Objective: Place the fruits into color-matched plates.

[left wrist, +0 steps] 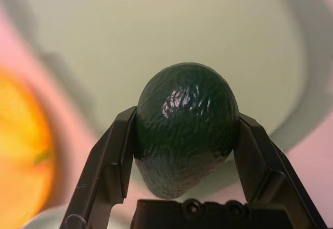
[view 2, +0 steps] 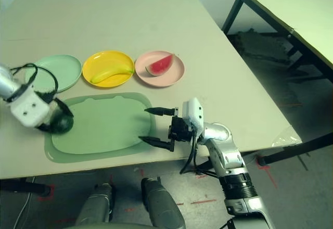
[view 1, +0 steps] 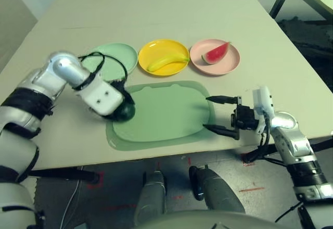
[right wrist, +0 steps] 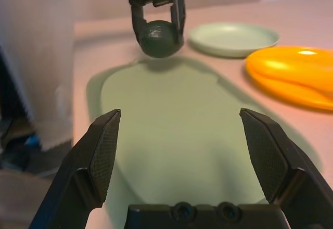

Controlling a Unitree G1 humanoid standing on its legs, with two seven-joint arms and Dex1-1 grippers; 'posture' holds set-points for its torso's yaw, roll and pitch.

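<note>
My left gripper [view 1: 125, 110] is shut on the dark green avocado [left wrist: 184, 125], one finger on each side, just over the left end of the large green mat [view 1: 166, 114]. Behind the mat stand three plates in a row. The mint green plate [view 1: 118, 53] on the left is bare. The yellow plate [view 1: 156, 48] in the middle holds the banana [view 1: 167, 61]. The pink plate [view 1: 229, 62] on the right holds the watermelon wedge [view 1: 215, 53]. My right gripper [view 1: 206, 113] hangs open at the mat's right end with nothing between its fingers.
The mat lies close to the table's front edge [view 1: 156, 156]. A black cable [view 1: 99, 62] loops from my left wrist over the near part of the green plate. A second table [view 2: 291, 10] stands off to the back right.
</note>
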